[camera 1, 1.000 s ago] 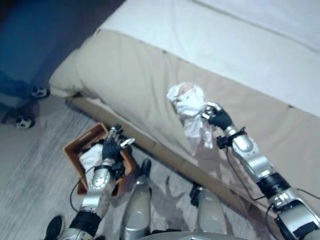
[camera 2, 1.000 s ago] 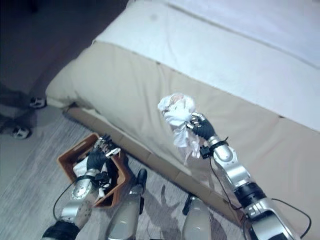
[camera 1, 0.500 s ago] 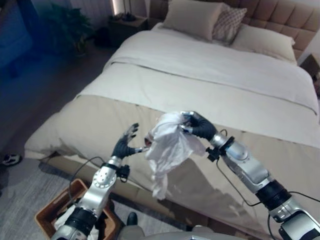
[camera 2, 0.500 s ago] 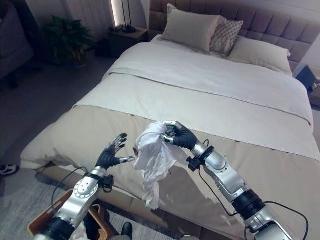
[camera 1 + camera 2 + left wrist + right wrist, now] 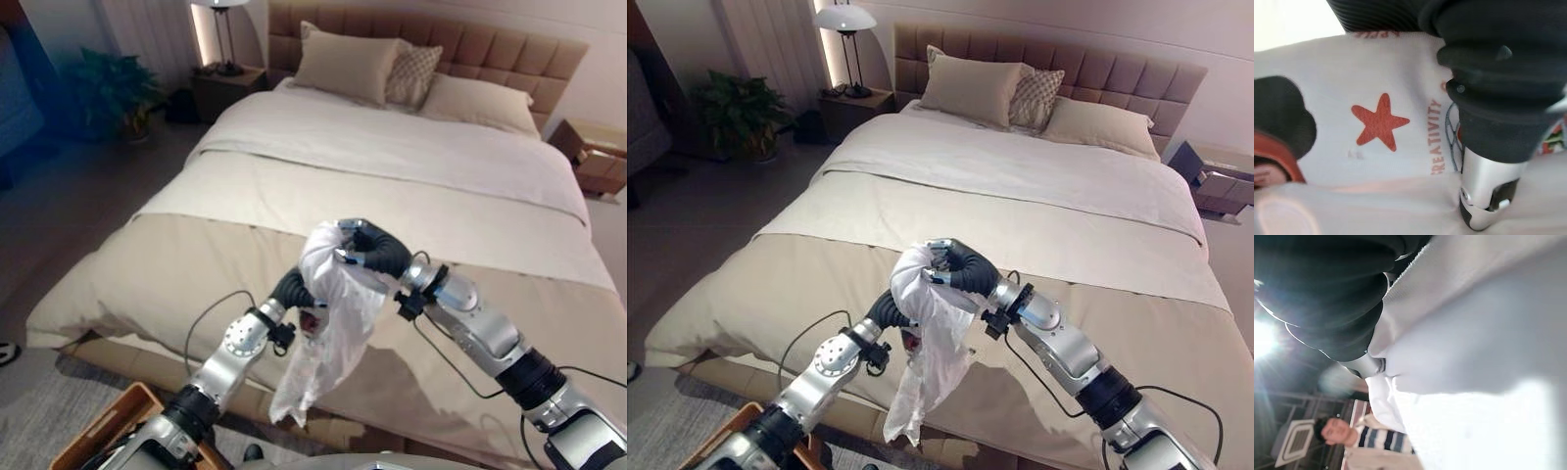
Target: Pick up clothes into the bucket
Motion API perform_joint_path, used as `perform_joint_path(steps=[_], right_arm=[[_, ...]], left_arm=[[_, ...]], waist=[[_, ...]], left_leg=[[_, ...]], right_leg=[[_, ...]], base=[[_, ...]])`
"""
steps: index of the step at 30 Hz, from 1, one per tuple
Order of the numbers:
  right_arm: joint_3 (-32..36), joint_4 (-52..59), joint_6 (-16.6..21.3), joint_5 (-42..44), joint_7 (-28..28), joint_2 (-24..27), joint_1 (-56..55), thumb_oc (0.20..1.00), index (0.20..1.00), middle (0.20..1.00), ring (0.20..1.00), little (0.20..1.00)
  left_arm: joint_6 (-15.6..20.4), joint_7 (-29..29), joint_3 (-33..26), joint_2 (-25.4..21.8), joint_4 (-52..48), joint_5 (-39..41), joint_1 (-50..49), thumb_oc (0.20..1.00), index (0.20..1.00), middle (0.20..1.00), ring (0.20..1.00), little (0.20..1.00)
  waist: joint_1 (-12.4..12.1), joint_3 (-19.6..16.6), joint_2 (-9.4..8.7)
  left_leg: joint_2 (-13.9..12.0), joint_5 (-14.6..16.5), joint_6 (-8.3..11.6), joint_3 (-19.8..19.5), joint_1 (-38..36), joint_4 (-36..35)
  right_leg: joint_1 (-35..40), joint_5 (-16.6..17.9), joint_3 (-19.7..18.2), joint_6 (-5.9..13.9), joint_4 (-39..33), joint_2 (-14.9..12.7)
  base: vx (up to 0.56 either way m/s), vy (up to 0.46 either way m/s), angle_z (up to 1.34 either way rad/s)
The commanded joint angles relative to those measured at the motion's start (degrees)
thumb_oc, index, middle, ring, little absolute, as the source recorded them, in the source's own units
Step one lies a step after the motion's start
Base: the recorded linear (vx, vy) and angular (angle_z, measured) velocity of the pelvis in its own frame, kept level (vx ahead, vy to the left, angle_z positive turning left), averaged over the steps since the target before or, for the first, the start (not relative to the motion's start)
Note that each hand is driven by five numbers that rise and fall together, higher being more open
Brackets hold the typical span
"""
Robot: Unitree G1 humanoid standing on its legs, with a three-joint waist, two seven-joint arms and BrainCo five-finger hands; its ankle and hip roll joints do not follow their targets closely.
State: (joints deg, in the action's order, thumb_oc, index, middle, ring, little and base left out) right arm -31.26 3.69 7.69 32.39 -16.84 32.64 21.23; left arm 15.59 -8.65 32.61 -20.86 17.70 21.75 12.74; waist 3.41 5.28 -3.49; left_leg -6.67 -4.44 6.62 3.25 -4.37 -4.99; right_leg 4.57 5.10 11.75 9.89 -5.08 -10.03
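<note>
Now, from the head cameras, the right hand (image 5: 377, 252) is pinching a white garment (image 5: 328, 328) aloft over the bed (image 5: 411, 176) with the bucket (image 5: 93, 446) down left, while the left wrist camera is hiding the left hand's (image 5: 890, 308) fingers behind printed cloth, so I'd gather the dangling tail first.

One white garment (image 5: 333, 323), three pillows (image 5: 355, 66), one lamp (image 5: 844, 20), one bed (image 5: 1019, 196).
</note>
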Motion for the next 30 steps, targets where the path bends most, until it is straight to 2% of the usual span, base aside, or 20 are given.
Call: perform_joint_path(steps=[1,2,3,4,12,14,15,16,17,18,19,20,25,30], right_arm=[[-0.94,3.89,3.3,4.59,0.17,-2.46,7.37,0.2,0.2,0.2,0.2,0.2],[-0.95,3.76,3.33,4.5,0.14,-2.54,7.41,0.2,0.2,0.2,0.2,0.2],[-0.95,3.76,3.33,4.49,0.14,-2.55,7.41,0.2,0.2,0.2,0.2,0.2],[-0.84,3.71,3.25,4.59,-0.04,-2.68,7.23,0.2,0.2,0.2,0.2,0.2],[1.92,4.12,3.67,3.64,0.46,-3.29,4.96,0.2,0.2,0.2,0.2,0.2],[4.48,4.21,3.97,3.36,0.96,-3.95,2.16,0.2,0.2,0.2,0.2,0.2],[4.48,4.24,3.96,3.35,0.97,-3.97,2.11,0.2,0.2,0.2,0.2,0.2],[6.97,4.42,4.24,3.09,0.88,-3.88,-0.59,0.2,0.2,0.2,0.2,0.2],[6.97,4.42,4.24,3.09,0.88,-3.88,-0.59,0.266,0.266,0.266,0.266,0.266],[9.88,4.24,4.42,2.75,1.07,-4.41,-3.68,0.523,0.523,0.523,0.523,0.523],[10.81,4.3,4.56,2.6,0.81,-4.74,-4.96,1.0,1.0,1.0,1.0,1.0],[10.81,4.3,4.56,2.6,0.81,-4.75,-4.96,1.0,1.0,1.0,1.0,1.0],[17.34,3.65,5.1,1.38,0.99,-6.24,-11.49,1.0,1.0,1.0,1.0,1.0],[20.61,0.71,5.5,-1.25,2.46,-8.16,-14.79,1.0,1.0,1.0,1.0,1.0]], left_arm=[[-0.62,-5.88,3.7,1.26,3.89,7.2,6.36,0.586,0.586,0.586,0.586,0.586],[-0.95,-6.61,3.85,1.25,4.22,7.93,6.02,0.297,0.297,0.297,0.297,0.297],[-0.95,-6.64,3.85,1.24,4.23,7.95,6.02,0.2,0.2,0.2,0.2,0.2],[-1.55,-8.09,3.67,1.59,4.97,9.69,4.95,0.2,0.2,0.2,0.2,0.2],[-0.65,-7.04,-0.94,2.58,6.13,11.23,1.06,0.2,0.2,0.2,0.2,0.2],[-0.48,-6.78,-4.66,2.23,4.83,13.18,-1.9,0.2,0.2,0.2,0.2,0.2],[-0.5,-6.78,-4.66,2.19,4.78,13.18,-1.97,0.2,0.2,0.2,0.2,0.2],[-0.46,-7.52,-8.38,0.69,2.55,14.63,-6.08,0.2,0.2,0.2,0.2,0.2],[-0.46,-7.52,-8.38,0.69,2.55,14.63,-6.08,0.2,0.2,0.2,0.2,0.2],[0.02,-7.95,-12.19,-0.43,1.11,15.02,-9.4,0.2,0.2,0.2,0.2,0.2],[0.13,-8.44,-13.7,-0.93,0.45,15.23,-10.93,0.2,0.2,0.2,0.2,0.2],[0.13,-8.44,-13.7,-0.93,0.44,15.23,-10.93,0.2,0.2,0.2,0.2,0.2],[1.79,-8.56,-24.36,-2.71,-4.83,16.08,-17.95,0.2,0.2,0.2,0.2,0.2],[3.0,-6.83,-29.95,-2.5,-7.03,15.31,-20.42,0.2,0.2,0.2,0.2,0.2]], waist=[[0.42,-0.94,-2.2],[0.48,-1.0,-2.19],[0.47,-1.01,-2.2],[0.49,-1.12,-2.22],[-0.17,-1.21,-2.31],[-0.78,-1.2,-2.33],[-0.76,-1.24,-2.35],[-1.36,-1.17,-2.38],[-1.35,-1.17,-2.38],[-2.0,-1.08,-2.3],[-2.2,-1.16,-2.3],[-2.2,-1.16,-2.3],[-3.61,-1.38,-2.13],[-4.06,-1.53,-2.01]], left_leg=[[-0.59,5.13,-0.26,2.26,0.06,5.32],[-0.58,5.19,-0.29,2.33,-0.04,5.3],[-0.58,5.19,-0.29,2.34,-0.05,5.29],[-0.52,5.28,-0.31,2.44,-0.23,5.26],[-0.36,5.27,-0.32,1.82,0.11,5.65],[-0.29,5.28,-0.38,1.47,0.24,5.77],[-0.3,5.29,-0.38,1.45,0.24,5.79],[-0.32,5.25,-0.39,1.09,0.39,5.93],[-0.32,5.25,-0.39,1.09,0.4,5.94],[-0.31,5.13,-0.37,0.84,0.58,5.97],[-0.31,5.17,-0.36,0.66,0.64,6.09],[-0.31,5.17,-0.36,0.65,0.64,6.09],[-0.25,4.95,-0.26,-0.42,1.0,6.16],[-0.38,4.96,-0.08,-1.16,1.33,6.72]], right_leg=[[-0.01,0.73,0.67,3.67,2.24,-3.68],[-0.05,0.72,0.64,3.69,2.28,-3.72],[-0.06,0.71,0.63,3.7,2.29,-3.72],[0.03,0.73,0.5,3.71,2.22,-3.77],[0.48,0.43,0.86,3.55,2.3,-3.86],[0.74,0.34,1.26,3.45,2.23,-3.84],[0.76,0.34,1.29,3.45,2.22,-3.84],[0.97,0.27,1.71,3.46,2.19,-3.89],[0.97,0.27,1.72,3.46,2.19,-3.89],[1.18,0.19,2.2,3.48,2.12,-3.9],[1.37,0.13,2.4,3.49,2.09,-3.91],[1.37,0.13,2.4,3.49,2.09,-3.91],[2.03,-0.16,3.62,3.3,1.9,-3.9],[2.6,-0.37,4.35,3.08,1.77,-3.72]], base=[[0.01,0.007,-0.06],[0.01,0.007,-0.1],[0.02,0.006,-0.11],[0.01,0.001,-0.07],[0.0,-0.002,-0.03],[0.0,0.0,0.0],[0.0,0.0,0.0],[0.0,-0.011,0.05],[0.0,-0.022,0.06],[0.0,-0.012,0.11],[0.0,-0.012,0.11],[0.0,-0.006,0.15],[0.0,-0.013,0.06],[-0.01,-0.016,0.12]])
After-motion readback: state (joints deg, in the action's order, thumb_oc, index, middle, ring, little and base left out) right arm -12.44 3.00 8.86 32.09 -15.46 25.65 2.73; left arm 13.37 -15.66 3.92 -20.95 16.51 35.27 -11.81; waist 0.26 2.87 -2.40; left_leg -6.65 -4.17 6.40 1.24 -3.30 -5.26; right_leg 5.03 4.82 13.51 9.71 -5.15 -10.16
